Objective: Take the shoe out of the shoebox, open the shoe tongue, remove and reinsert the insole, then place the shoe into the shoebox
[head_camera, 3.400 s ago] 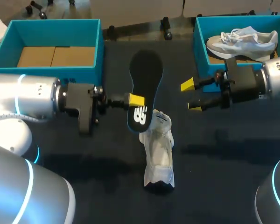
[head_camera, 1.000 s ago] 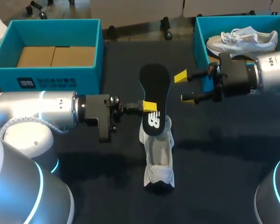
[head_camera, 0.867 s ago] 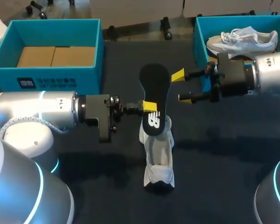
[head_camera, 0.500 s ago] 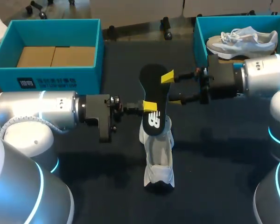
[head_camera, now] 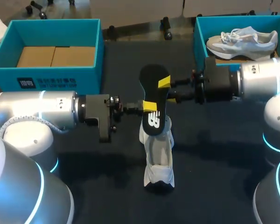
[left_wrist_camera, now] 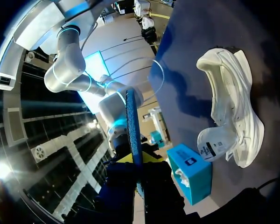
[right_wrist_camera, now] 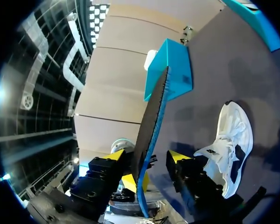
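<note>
Just above the white shoe [head_camera: 158, 156] on the counter [head_camera: 219, 154], the left end effector [head_camera: 149, 108] clamps the roughly level black insole [head_camera: 151, 79]. The right end effector [head_camera: 166, 89] straddles the insole farther along, its 2 fingers spread, not gripping.

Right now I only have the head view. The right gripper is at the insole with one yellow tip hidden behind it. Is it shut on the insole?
Observer: No. In the right wrist view the insole passes edge-on between the fingers of the right gripper, but a gap separates it from one finger, so the gripper is open.
Operator: And what is holding the insole up?
Observer: The left wrist view shows the left gripper shut on it, a finger pressed on each face.
</note>
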Controlling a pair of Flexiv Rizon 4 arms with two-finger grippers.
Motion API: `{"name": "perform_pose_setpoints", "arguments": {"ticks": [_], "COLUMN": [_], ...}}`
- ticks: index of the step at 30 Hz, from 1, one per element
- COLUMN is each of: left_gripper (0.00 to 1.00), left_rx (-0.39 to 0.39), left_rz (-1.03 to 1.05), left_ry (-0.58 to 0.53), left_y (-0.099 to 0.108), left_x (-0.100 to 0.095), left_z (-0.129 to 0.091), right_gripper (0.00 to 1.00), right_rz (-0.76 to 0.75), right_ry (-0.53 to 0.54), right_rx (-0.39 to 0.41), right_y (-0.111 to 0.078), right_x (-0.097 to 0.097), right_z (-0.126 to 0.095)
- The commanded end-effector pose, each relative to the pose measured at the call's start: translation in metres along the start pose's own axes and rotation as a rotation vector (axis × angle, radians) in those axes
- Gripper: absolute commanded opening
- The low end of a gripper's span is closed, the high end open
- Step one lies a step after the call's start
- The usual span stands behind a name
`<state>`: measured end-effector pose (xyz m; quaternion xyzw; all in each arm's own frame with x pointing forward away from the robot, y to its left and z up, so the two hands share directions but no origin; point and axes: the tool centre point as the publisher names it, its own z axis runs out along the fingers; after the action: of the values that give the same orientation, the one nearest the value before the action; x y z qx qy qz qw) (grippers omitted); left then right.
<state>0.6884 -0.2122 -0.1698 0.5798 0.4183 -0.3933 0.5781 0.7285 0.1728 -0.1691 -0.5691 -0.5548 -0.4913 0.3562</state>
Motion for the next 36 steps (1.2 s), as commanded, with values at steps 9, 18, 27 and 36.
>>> {"name": "perform_pose_setpoints", "arguments": {"ticks": [9, 18, 27, 36], "left_gripper": [0.00, 0.00, 0.00, 0.00], "left_rx": [-0.002, -0.002, -0.002, -0.002], "left_rz": [0.001, 0.001, 0.001, 0.001], "left_ry": [0.001, 0.001, 0.001, 0.001], "left_y": [-0.001, -0.001, -0.001, -0.001], "left_x": [0.000, 0.000, 0.000, 0.000], "left_z": [0.001, 0.001, 0.001, 0.001], "right_gripper": [0.45, 0.36, 0.33, 0.23], "right_rz": [0.009, 0.022, 0.004, -0.018], "right_ry": [0.004, 0.015, 0.032, 0.053], "right_rx": [-0.010, -0.005, 0.000, 0.009], "right_y": [-0.004, -0.005, -0.004, -0.004], "right_x": [0.008, 0.008, 0.012, 0.013], "right_z": [0.005, 0.007, 0.009, 0.010]}}
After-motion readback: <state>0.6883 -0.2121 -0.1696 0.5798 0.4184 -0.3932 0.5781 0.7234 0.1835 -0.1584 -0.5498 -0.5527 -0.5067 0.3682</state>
